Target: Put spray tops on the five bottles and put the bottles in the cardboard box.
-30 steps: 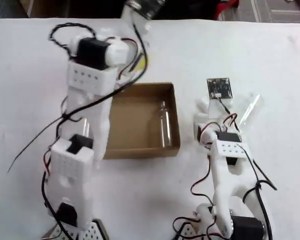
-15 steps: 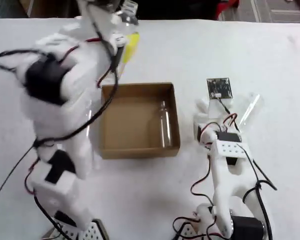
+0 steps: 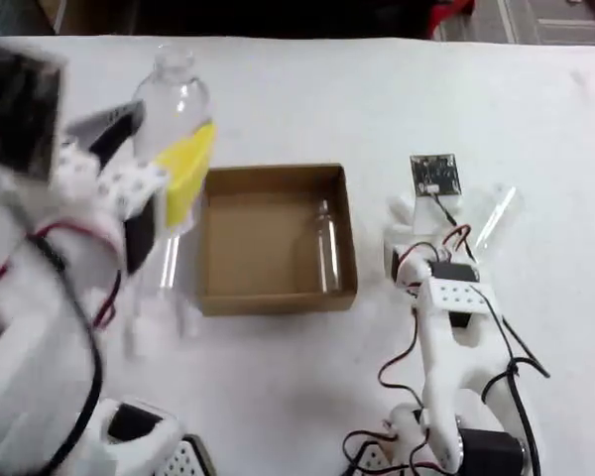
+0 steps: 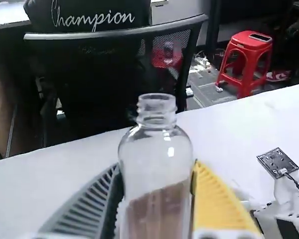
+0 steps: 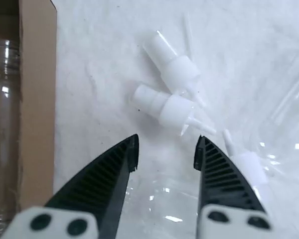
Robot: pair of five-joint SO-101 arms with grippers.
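Holding a clear, uncapped plastic bottle point(image 3: 174, 94) upright, the left claw point(image 3: 157, 159) pinches it round the body between its yellow and grey jaws. The bottle is raised off the white bench point(image 3: 377, 89) in the upper left of the overhead frame, just left of the brown cardboard box point(image 3: 268, 177). A second clear bottle point(image 3: 325, 248) lies along the box's right wall. The right claw point(image 5: 165, 150) hangs half open and empty, low over two white spray tops point(image 5: 167, 107) lying together on the bench.

To my eye, the step is getting a top onto that open neck. The left claw should keep the bottle steady and plumb, with its grip below the shoulder so the thread stays free. The right claw should close on one top only, by its collar, and avoid nudging the top beside it.

Compared with half a second ago, the bottle has swung from the top edge of the frame down towards the box's left side and looms larger. The right arm and the boxed bottle have not budged.
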